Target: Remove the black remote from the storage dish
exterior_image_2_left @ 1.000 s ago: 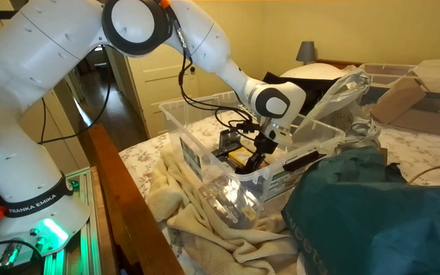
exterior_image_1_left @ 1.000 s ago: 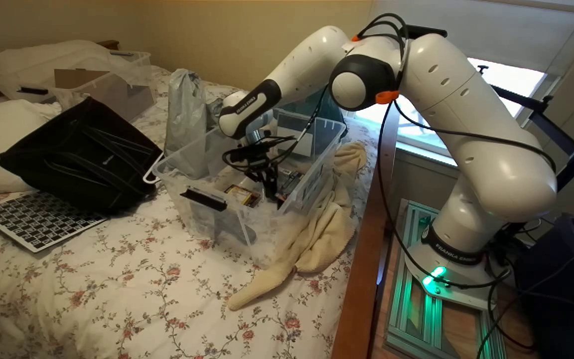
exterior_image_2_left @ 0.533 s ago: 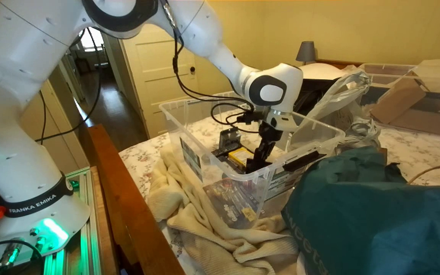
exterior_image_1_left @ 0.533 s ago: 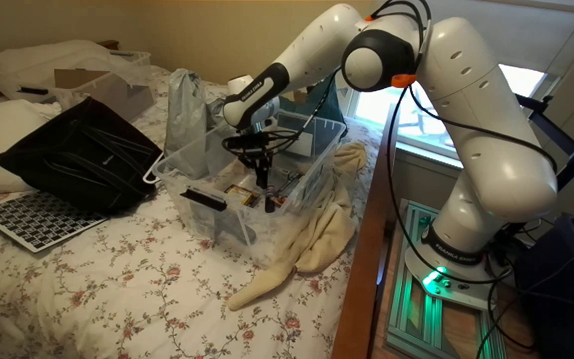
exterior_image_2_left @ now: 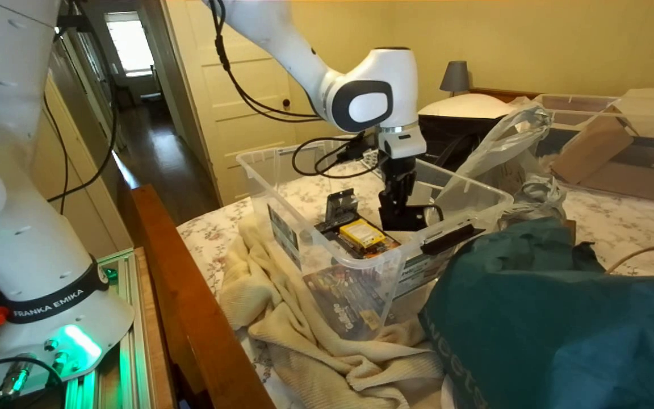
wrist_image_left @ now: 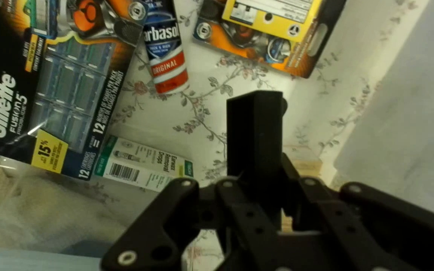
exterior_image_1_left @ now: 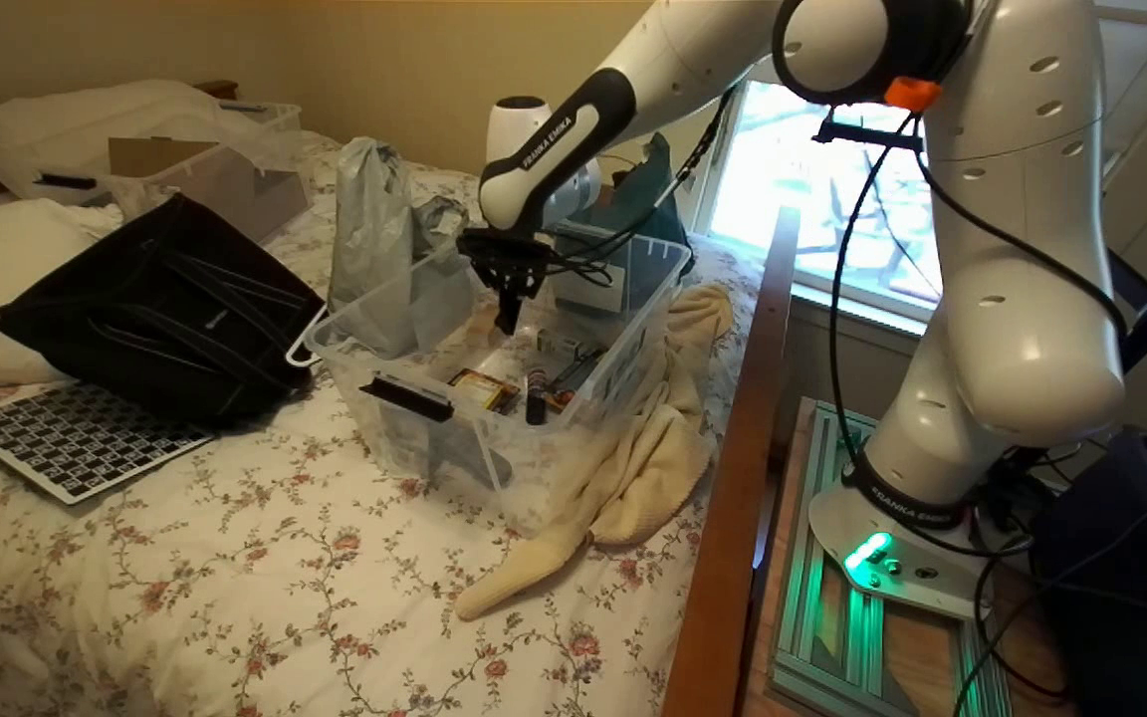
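"Where do we have the black remote (wrist_image_left: pixel 254 131)?"

"Clamped in our gripper (exterior_image_1_left: pixel 508 311), pinched from both sides."

"And the clear bin (exterior_image_1_left: pixel 399 433)?"

"On the bed (exterior_image_1_left: pixel 335 558); in both exterior views the remote hangs over the bin's floor. Whether it's below the rim we can't tell."

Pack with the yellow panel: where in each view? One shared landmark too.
In an exterior view: yellow-panel pack just left of centre, inside the storage dish, below the gripper.
In an exterior view: yellow-panel pack just right of centre, below-left of the gripper.
Wrist view: yellow-panel pack at the top edge, cut off, above the gripper.
Shared landmark: the gripper.
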Controlling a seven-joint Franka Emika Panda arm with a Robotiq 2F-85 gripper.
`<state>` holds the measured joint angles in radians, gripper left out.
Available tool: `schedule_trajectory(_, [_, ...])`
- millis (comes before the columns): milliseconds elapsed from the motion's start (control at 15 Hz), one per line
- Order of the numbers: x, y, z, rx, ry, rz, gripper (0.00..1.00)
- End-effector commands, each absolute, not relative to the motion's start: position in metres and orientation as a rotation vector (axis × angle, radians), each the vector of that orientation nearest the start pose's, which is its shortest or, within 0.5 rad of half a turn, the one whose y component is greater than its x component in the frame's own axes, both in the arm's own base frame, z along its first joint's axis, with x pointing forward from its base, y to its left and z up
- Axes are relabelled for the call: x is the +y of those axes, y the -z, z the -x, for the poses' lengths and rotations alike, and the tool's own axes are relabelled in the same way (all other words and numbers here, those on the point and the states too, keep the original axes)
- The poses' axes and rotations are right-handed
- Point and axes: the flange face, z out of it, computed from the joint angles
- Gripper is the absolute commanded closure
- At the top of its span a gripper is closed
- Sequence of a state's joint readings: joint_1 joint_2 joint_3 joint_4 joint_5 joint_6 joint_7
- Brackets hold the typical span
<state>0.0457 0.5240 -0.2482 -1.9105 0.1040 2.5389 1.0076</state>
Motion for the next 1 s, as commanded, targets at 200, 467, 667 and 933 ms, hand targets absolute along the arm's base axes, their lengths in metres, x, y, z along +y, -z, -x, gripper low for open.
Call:
schedule_trajectory(200, [-0.114,-0.293,-0.588,1.856,0.528,2.431,0.97])
schedule_trajectory(467, [-0.12,-0.294,-0.596,1.842,0.523,2.433,0.88])
schedule_trajectory(667, [-0.12,-0.297,-0.594,1.84,0.524,2.428,0.88])
schedule_trajectory(933, [-0.12,-0.297,-0.594,1.84,0.523,2.429,0.88])
